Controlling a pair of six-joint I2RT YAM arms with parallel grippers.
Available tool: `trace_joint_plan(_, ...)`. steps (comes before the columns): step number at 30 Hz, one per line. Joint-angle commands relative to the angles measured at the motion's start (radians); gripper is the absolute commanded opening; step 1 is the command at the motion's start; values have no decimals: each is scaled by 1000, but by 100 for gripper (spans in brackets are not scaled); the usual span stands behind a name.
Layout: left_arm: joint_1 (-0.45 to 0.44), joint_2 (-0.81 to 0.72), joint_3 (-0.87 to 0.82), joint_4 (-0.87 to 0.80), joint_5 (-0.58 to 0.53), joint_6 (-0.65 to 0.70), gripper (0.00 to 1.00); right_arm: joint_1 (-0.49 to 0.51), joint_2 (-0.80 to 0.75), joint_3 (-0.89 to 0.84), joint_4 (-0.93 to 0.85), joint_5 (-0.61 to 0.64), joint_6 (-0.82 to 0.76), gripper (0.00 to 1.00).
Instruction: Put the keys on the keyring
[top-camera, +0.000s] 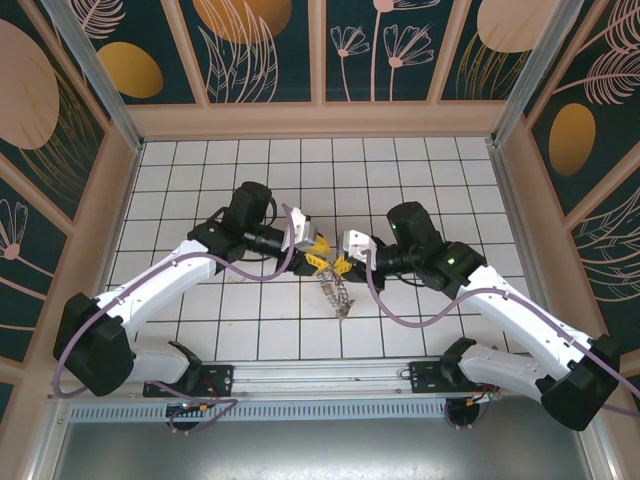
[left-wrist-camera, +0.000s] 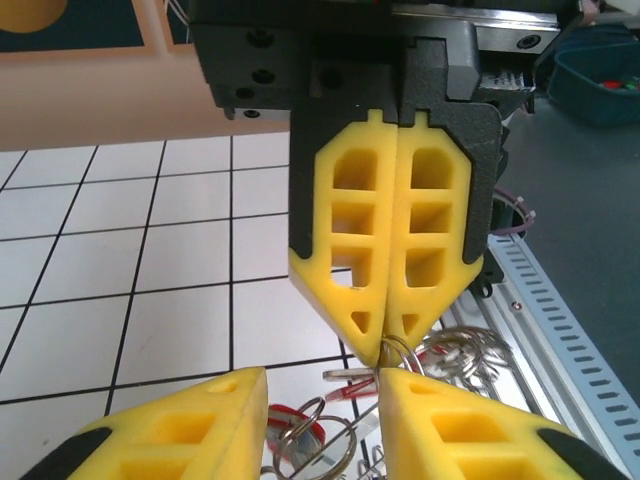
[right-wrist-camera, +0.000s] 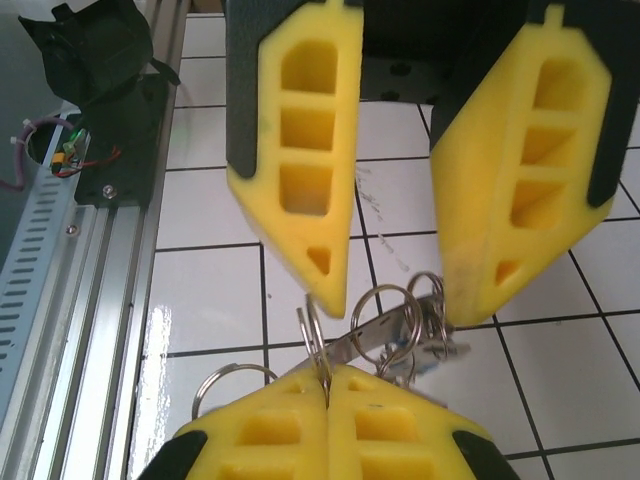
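My right gripper (right-wrist-camera: 327, 378) is shut, pinching a thin steel ring of the keyring (right-wrist-camera: 318, 340) at its fingertips. More rings and a flat metal key (right-wrist-camera: 375, 330) hang beside that ring, above the white tiles. My left gripper (left-wrist-camera: 322, 385) faces it tip to tip with its yellow fingers apart. A loose ring and a red-tagged key (left-wrist-camera: 294, 424) lie in the gap between those fingers. From above, both grippers (top-camera: 318, 250) (top-camera: 343, 265) meet at the middle of the table, and the bunch of keys (top-camera: 338, 297) dangles below them.
An aluminium rail (top-camera: 320, 375) runs along the near edge, with the arm bases bolted to it. Wooden walls (top-camera: 320, 120) fence the tiled floor on three sides. A black mount with wires (right-wrist-camera: 100, 110) sits by the rail on the left.
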Motion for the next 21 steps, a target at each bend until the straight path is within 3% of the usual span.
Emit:
trace_joint_plan(1,-11,-28,27,-106,-40,67,38,-9,-32,-22,71,-10,14,0)
trace_joint_plan(11,-12,-43,18,-118,-6,54,40,-17,0,-5,60,36,4,0)
trace_joint_plan(15,-12,-32,6,-85,-41,43,40,-18,15,0,93,43,23,0)
trace_joint_plan(21,-13,-24,-7,21,-77,2,30,-7,43,14,139,34,64,0)
